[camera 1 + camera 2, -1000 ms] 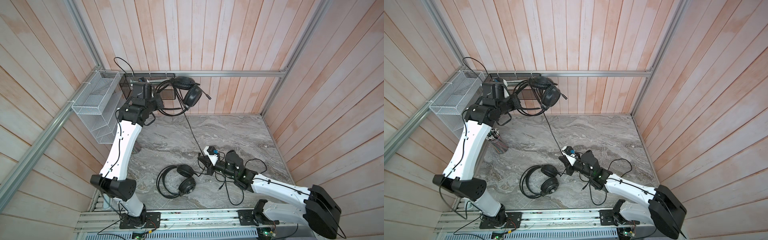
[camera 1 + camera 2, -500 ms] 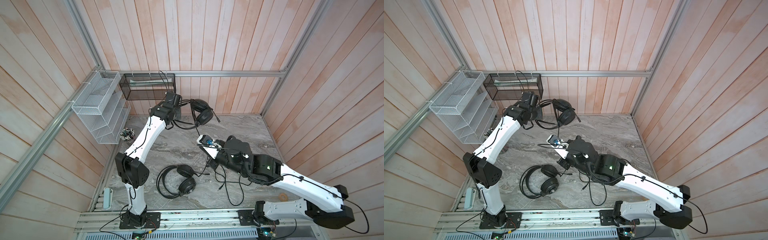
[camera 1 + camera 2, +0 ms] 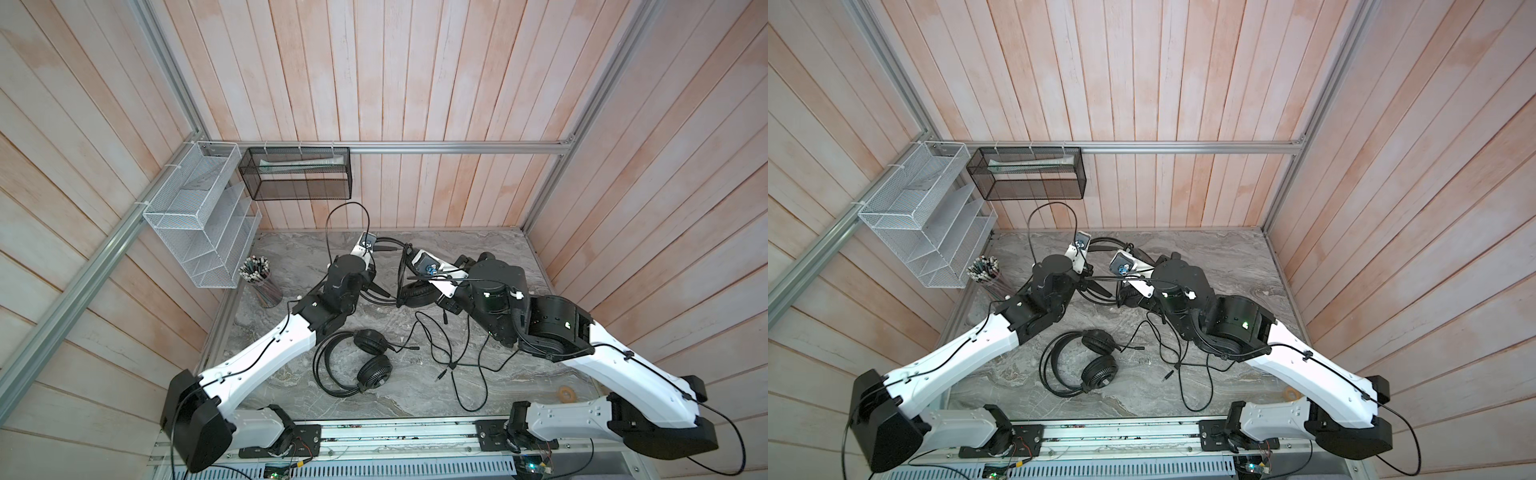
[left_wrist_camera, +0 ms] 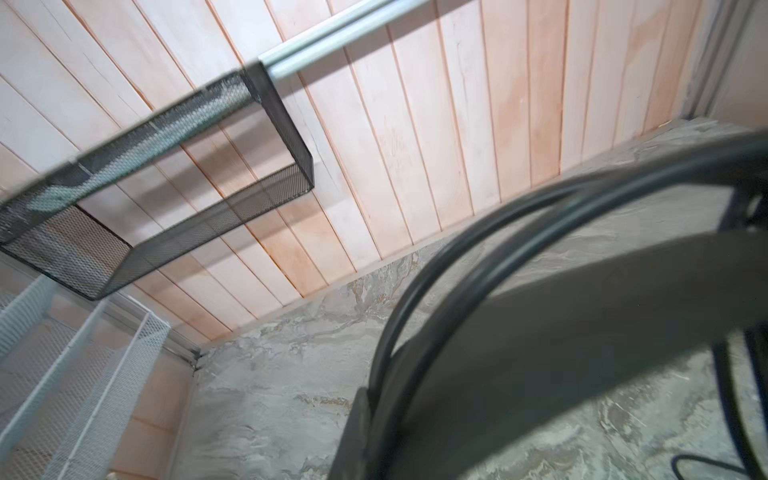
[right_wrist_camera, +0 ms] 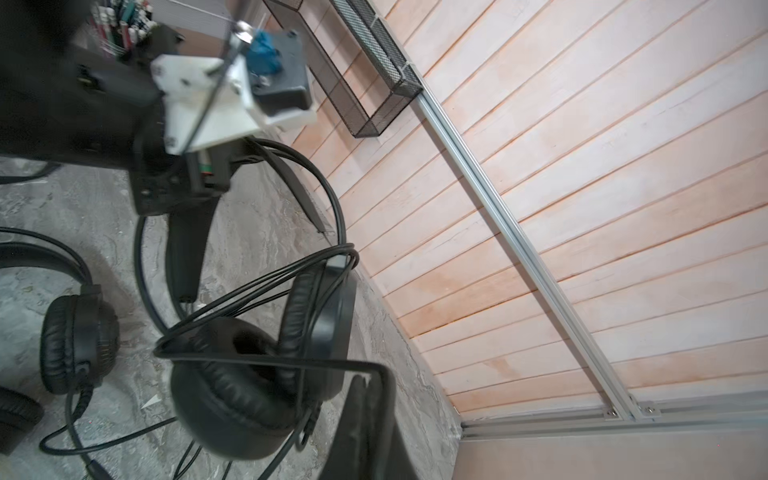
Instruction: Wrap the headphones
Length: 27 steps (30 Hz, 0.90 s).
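Two black headphones are in view. One pair [image 3: 357, 361] [image 3: 1084, 361] lies flat at the table's front middle. My left gripper [image 3: 384, 293] [image 4: 386, 440] is shut on the thin double-wire headband [image 4: 449, 266] of the other pair [image 3: 417, 293] [image 5: 257, 374], well above the back middle of the table. Its earcups sit together, with cable [image 5: 257, 291] looped over them. My right gripper [image 5: 365, 415] [image 3: 442, 303] is just right of those earcups, shut on a taut stretch of that cable [image 5: 291, 363], which bends over its fingertip.
Slack black cable [image 3: 457, 361] with a plug [image 3: 439, 376] sprawls over the table's front right. A cup of pens [image 3: 259, 282] stands at the left edge under a white wire rack [image 3: 199, 232]. A black mesh basket [image 3: 299, 174] hangs on the back wall. A small ring [image 3: 565, 394] lies front right.
The left arm has come down from the basket's height with its headphones but is still well above the table. The right arm has risen from low over the middle of the table to beside them, gripper still shut.
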Tool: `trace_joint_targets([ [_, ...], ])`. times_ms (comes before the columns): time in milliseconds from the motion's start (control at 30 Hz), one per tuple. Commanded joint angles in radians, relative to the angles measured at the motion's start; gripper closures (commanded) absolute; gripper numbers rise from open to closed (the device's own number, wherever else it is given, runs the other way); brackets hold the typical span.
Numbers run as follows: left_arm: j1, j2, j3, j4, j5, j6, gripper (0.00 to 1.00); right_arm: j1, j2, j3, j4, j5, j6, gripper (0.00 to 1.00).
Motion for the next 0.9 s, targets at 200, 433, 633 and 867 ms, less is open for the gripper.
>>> trace_joint_targets([
  [200,-0.172,-0.068,-0.132,0.035,0.0,0.196,1.0,-0.091,0.065,0.126,0.231,-0.056,-0.049,1.0],
  [433,-0.194,-0.161,-0.153,-0.042,0.01,0.129,1.0,-0.266,0.025,0.01,0.304,-0.205,0.018,1.0],
  [633,-0.194,-0.231,-0.155,-0.104,0.045,0.062,1.0,-0.337,0.068,-0.013,0.334,-0.274,0.07,1.0],
  [867,-0.194,-0.292,-0.123,-0.197,0.096,-0.022,1.0,-0.433,0.092,-0.07,0.383,-0.427,0.13,1.0],
])
